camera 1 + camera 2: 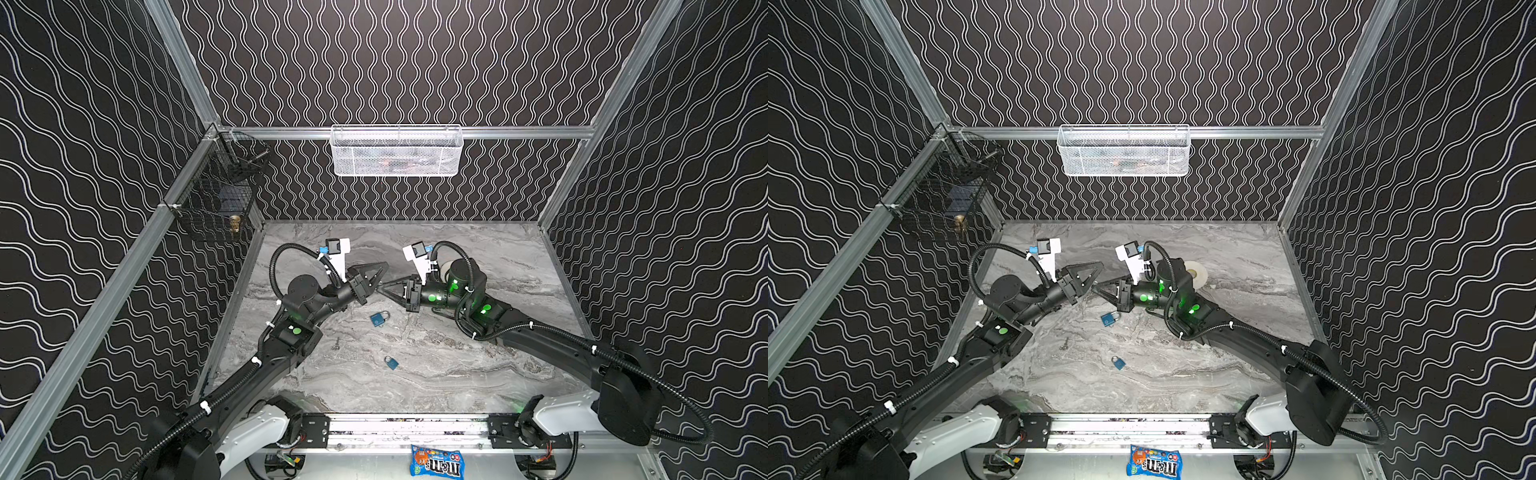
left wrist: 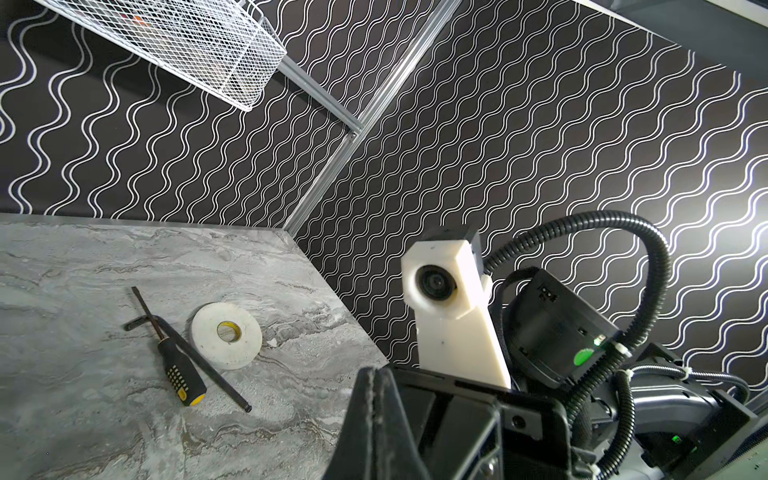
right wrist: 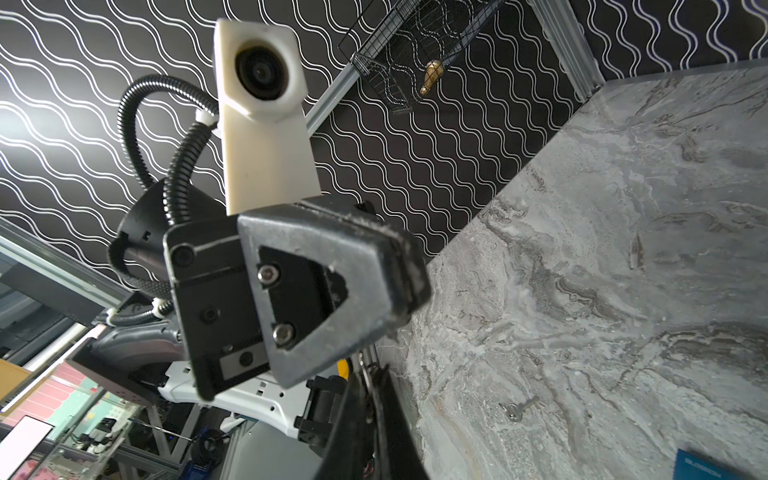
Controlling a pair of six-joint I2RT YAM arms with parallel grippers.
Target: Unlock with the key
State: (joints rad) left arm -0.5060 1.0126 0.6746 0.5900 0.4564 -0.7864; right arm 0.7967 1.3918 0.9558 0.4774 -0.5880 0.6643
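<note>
Two blue padlocks lie on the marble table, one (image 1: 379, 319) just below the grippers and one (image 1: 391, 363) nearer the front; both show in both top views (image 1: 1109, 319) (image 1: 1118, 363). My right gripper (image 1: 379, 286) (image 3: 368, 370) is shut on a thin metal key with a ring, which shows as a sliver between its jaws. Its tip sits right under my left gripper (image 1: 385, 265) (image 2: 376, 372), which is shut with nothing visible in it. A second key (image 1: 336, 343) (image 3: 517, 409) lies loose on the table to the left of the padlocks.
Behind the right arm lie a white tape roll (image 2: 226, 330), a black-and-yellow screwdriver (image 2: 178, 374) and a black rod (image 2: 199, 361). A white mesh basket (image 1: 397, 151) hangs on the back wall, a black wire basket (image 1: 216, 195) on the left wall. A candy bag (image 1: 436, 461) lies off the front edge.
</note>
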